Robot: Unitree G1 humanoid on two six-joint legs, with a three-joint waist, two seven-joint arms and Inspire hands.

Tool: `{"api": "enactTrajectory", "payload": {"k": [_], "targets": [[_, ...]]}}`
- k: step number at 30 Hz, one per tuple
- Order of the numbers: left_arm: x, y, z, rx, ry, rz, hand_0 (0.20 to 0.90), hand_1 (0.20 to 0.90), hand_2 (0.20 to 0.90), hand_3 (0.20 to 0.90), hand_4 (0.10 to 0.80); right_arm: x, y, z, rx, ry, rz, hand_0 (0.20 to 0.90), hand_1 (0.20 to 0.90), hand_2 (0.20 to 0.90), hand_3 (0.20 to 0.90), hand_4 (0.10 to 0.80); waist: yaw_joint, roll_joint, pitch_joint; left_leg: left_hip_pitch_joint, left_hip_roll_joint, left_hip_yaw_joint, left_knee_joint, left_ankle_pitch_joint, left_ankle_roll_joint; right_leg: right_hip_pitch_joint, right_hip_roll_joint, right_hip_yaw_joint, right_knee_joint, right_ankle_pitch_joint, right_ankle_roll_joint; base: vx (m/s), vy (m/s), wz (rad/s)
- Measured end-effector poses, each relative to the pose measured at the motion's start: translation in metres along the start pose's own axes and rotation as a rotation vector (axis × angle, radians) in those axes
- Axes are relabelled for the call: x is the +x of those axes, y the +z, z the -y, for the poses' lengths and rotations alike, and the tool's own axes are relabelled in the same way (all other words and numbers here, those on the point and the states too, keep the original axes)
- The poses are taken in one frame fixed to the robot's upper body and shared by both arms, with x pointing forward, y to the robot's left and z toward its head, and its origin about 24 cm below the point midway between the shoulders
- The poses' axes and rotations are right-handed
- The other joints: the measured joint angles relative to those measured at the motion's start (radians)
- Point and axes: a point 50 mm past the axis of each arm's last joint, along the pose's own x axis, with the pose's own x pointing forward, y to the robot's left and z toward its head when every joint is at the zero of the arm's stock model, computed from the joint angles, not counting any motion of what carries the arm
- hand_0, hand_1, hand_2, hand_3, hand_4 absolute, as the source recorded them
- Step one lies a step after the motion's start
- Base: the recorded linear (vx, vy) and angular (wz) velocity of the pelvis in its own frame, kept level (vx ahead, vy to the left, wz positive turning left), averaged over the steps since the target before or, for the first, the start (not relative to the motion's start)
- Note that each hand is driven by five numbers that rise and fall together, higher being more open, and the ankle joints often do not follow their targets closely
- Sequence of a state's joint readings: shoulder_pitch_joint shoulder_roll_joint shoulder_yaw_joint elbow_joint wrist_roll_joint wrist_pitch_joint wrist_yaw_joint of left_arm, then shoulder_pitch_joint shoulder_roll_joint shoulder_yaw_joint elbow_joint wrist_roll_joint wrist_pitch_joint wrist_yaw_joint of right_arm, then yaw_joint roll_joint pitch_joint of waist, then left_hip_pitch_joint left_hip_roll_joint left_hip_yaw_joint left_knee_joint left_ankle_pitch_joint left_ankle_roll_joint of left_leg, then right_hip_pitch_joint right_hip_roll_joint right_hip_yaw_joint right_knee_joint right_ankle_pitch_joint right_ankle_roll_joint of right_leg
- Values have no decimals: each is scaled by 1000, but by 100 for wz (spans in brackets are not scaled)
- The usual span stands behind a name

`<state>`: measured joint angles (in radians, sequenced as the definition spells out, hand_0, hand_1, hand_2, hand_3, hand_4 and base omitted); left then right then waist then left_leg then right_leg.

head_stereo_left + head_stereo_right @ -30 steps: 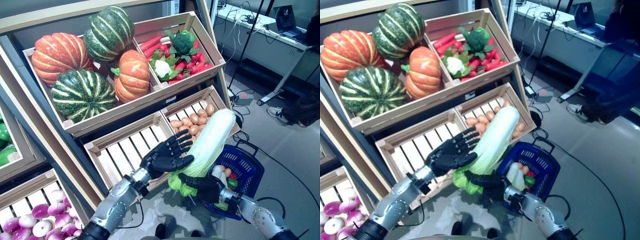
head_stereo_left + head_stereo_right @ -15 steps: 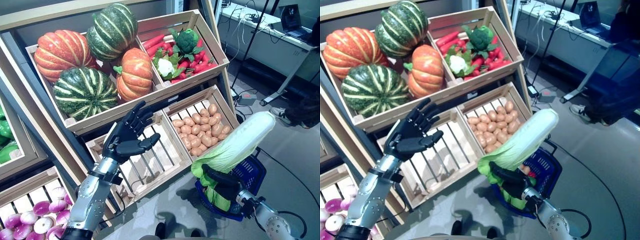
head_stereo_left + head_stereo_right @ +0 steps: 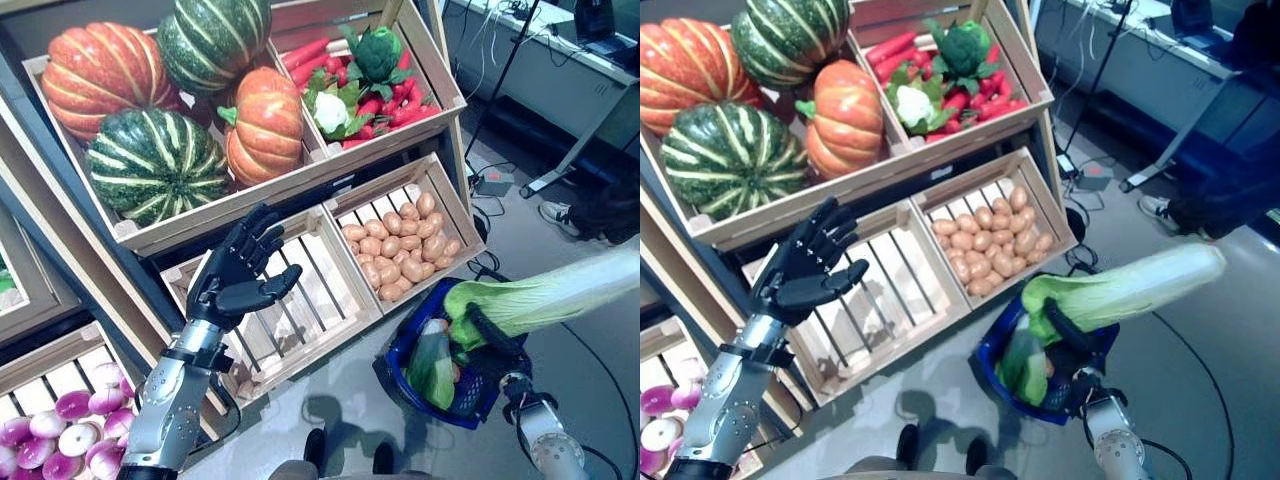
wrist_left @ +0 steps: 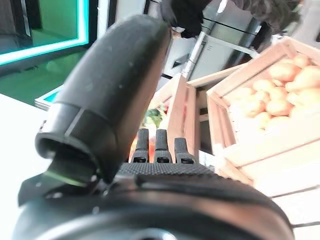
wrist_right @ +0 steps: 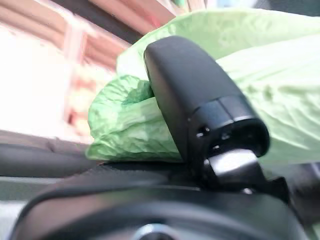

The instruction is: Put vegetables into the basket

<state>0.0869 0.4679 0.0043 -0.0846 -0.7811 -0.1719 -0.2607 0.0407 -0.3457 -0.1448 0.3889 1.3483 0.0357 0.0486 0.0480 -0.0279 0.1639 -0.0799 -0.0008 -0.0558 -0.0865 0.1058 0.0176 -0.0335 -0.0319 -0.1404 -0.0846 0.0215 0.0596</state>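
A long pale-green napa cabbage (image 3: pixel 545 298) lies tilted over the blue basket (image 3: pixel 400 362) on the floor, its leafy end (image 3: pixel 1055 300) toward the basket. My right hand (image 3: pixel 490 335) is shut on the leafy end, thumb (image 5: pixel 200 107) pressed on the leaves (image 5: pixel 130 125). The basket holds other vegetables (image 3: pixel 1020 365). My left hand (image 3: pixel 238 280) hovers open and empty over the empty slatted crate (image 3: pixel 310 320), fingers (image 4: pixel 157 145) straight.
Crates on the wooden stand hold potatoes (image 3: pixel 400 250), pumpkins and squashes (image 3: pixel 150 170), and carrots, broccoli and cauliflower (image 3: pixel 360 85). Purple-white turnips (image 3: pixel 70 435) fill a lower left crate. A desk (image 3: pixel 560 70) stands at the back right.
My right hand has swung the cabbage down and rightward, so it now lies nearly level over the basket. The left hand has moved to the left; the camera has shifted a little.
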Motion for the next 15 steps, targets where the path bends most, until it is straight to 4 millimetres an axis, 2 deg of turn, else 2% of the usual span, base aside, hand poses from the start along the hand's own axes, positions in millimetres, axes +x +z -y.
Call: {"api": "enactTrajectory", "payload": {"k": [4, 7, 9, 11, 15], "targets": [[15, 6, 4, 13, -12, 26, 900, 900, 900, 900, 800, 22, 16, -11, 49, -53, 94, 300, 300, 300, 300, 400, 11, 2, 97, -47, 5, -11, 8, 16, -8, -40, 7, -2, -1, 22, -8, -137, -107, 4], [31, 12, 10, 21, -36, 62, 900, 900, 900, 900, 800, 33, 22, -22, 110, -56, 142, 300, 300, 300, 300, 400, 32, -14, 192, -99, 16, -21, 28, 24, -18, -79, 24, -15, 3, 31, -19, -181, -211, 13], [41, 19, 12, 46, -65, 75, 900, 900, 900, 900, 800, 46, 26, -38, 193, -43, 165, 300, 300, 300, 300, 400, 40, -23, 276, -150, 19, -33, 64, 21, -29, -107, 32, -26, 6, 41, -31, -181, -142, 18], [49, 21, 17, 50, -88, 88, 900, 900, 900, 900, 800, 55, 33, -53, 240, -14, 195, 300, 300, 300, 300, 400, 41, -14, 322, -210, 20, -49, 100, 18, -34, -154, 36, -38, 28, 40, -34, -220, -118, 18], [62, 25, 30, 51, -139, 115, 900, 900, 900, 900, 800, 71, 40, -82, 269, 35, 212, 300, 300, 300, 300, 400, 53, -3, 357, -349, 20, -56, 181, 14, -41, -299, 34, -47, 137, 15, -43, -175, -87, 8]]}}
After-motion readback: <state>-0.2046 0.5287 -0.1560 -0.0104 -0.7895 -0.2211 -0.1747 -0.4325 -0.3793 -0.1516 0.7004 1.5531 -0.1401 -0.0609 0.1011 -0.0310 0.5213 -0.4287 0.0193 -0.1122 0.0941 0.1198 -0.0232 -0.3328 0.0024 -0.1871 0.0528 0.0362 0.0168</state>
